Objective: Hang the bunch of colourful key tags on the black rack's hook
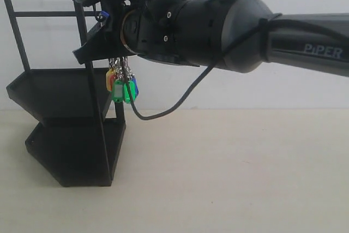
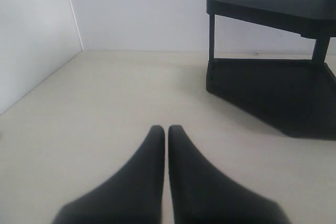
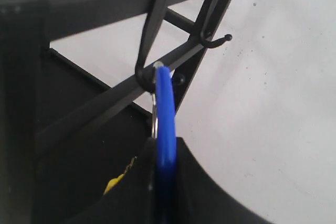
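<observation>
Colourful key tag bunch (image 1: 122,87) dangles at about 9 o'clock from the middle of the exterior view. Its green, yellow and blue tags hang at 6 o'clock beneath the right gripper (image 1: 97,34), just beside a front post of the black rack (image 1: 65,159).

Furthest left, the left gripper (image 2: 166,131) sits low over the table (image 2: 105,93). Its jaws are nearly together with only a hairline gap and nothing between them, so it looks idle for this step.

Next comes the rack, at 8 o'clock in the exterior view. The right wrist view shows the hook (image 3: 148,51) on its top bar. The bunch's blue loop (image 3: 164,108) rises out of the right gripper's clamped jaws until its tip touches the hook's curl. I cannot tell whether the loop is over the hook's tip or merely against it. A second hook (image 3: 214,34) sits farther along the bar.

The right arm (image 1: 245,31) reaches in from 3 o'clock.

I judge the hanging itself is in hand. The next move calls for easing the loop over the tip and lowering it until it seats. Only then should the jaws part and back away toward 3 o'clock without dragging the loop off.
</observation>
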